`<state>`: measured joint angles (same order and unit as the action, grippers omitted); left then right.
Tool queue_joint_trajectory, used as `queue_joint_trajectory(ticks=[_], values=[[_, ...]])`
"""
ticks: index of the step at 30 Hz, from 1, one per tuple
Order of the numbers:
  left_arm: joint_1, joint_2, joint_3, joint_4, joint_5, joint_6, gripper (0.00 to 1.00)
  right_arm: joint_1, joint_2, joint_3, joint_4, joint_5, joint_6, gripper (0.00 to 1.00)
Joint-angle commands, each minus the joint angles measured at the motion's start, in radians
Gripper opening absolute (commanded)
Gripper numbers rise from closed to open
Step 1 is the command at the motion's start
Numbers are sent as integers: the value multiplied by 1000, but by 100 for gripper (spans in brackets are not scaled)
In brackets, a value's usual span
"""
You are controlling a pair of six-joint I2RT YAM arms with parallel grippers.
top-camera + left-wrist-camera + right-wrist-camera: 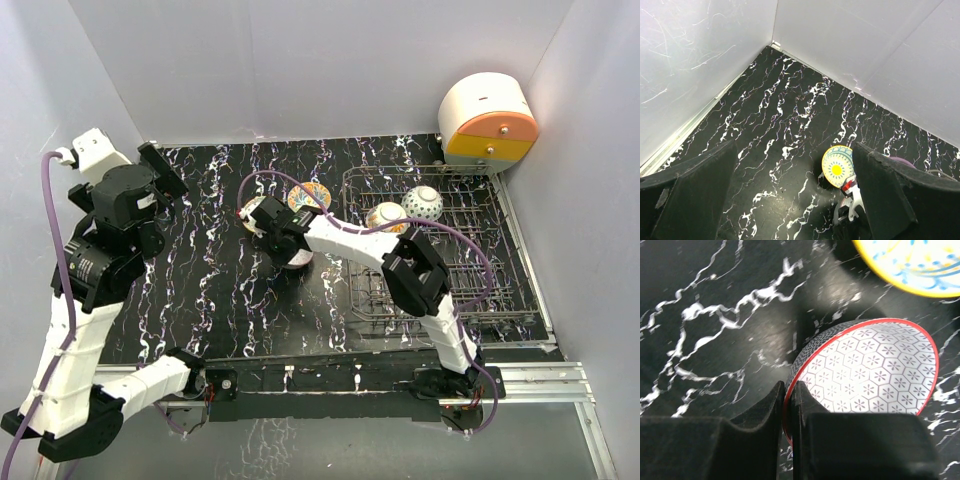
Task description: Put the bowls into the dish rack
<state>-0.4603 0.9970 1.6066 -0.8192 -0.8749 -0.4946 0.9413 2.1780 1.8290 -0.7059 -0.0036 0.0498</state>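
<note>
Black marble-look table [210,300], dish rack [500,240] on the right side with 2 bowls already in it at the far end: an orange-toned bowl [385,216] and a dotted white bowl [422,203], side by side. The right arm stretches left across the table, with the right gripper [285,245] down at a pale bowl [300,259]. Just beyond it sit a floral bowl [310,195] and a yellow-rimmed bowl [249,211], half hidden. The left gripper [165,172] hangs over the table's left side, well apart from every bowl. There's a white-and-orange appliance [487,120] in the far right corner.
</note>
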Motion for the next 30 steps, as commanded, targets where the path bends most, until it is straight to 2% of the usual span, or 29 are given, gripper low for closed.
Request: queue_joint_trajectory(ticks=[1, 5, 8, 16, 19, 26, 30], values=[[-1, 7, 22, 4, -3, 6, 95, 10, -133, -20, 3, -154, 30, 8], [-1, 14, 35, 2, 3, 7, 95, -15, -221, 1, 0, -216, 82, 8], [-1, 18, 39, 2, 9, 17, 95, -105, -306, -9, 12, -297, 158, 8], [-2, 32, 1, 35, 103, 55, 97, -504, -550, -242, 201, -541, 356, 8], [-1, 38, -13, 48, 141, 58, 97, -660, -600, -329, 262, -613, 406, 8], [-1, 72, -2, 34, 183, 78, 97, -1019, -698, -585, 532, -786, 593, 8], [-1, 88, 3, 40, 191, 88, 97, -1142, -714, -666, 632, -846, 638, 8]])
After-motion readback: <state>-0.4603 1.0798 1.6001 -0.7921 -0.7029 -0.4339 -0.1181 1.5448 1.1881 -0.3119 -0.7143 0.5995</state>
